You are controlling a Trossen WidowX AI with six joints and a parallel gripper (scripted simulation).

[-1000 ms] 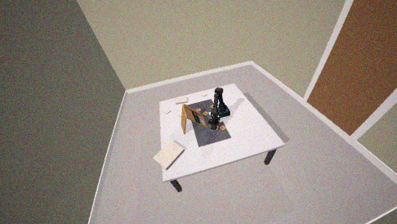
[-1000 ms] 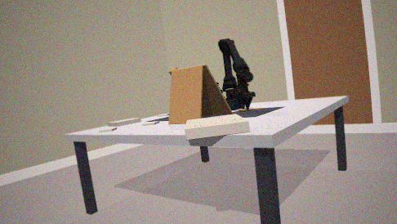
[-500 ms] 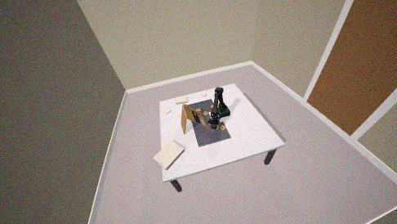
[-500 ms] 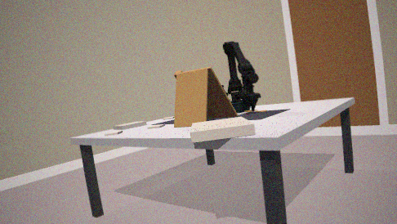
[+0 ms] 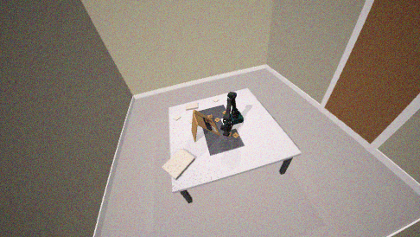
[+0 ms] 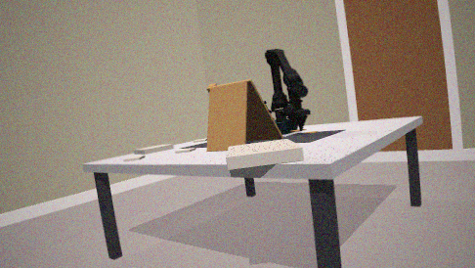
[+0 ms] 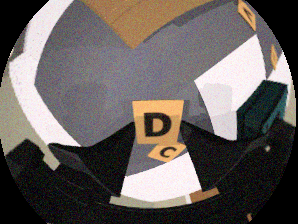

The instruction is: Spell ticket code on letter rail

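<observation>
My gripper (image 5: 225,133) (image 7: 157,124) is shut on the D tile (image 7: 157,119), low over the dark mat in front of the board. The D faces the wrist camera upright; whether the tile is clear of the mat I cannot tell. The C tile (image 7: 167,151) (image 5: 235,135) lies just beyond it. Other orange tiles (image 5: 210,116) (image 5: 217,119) (image 7: 247,15) (image 7: 274,57) lie along the mat. The wooden board (image 5: 194,127) (image 6: 227,117) (image 7: 120,17) leans like an easel beside the arm. The rail's letters and the ticket's print are not readable in these views.
A thick cream slab (image 5: 179,163) (image 6: 265,154) lies near the counter's corner behind the board. A thinner cream block (image 5: 192,106) (image 6: 153,149) and small flat pieces (image 5: 177,118) (image 5: 215,100) lie at the far side. The dark mat (image 5: 225,146) lies under the gripper.
</observation>
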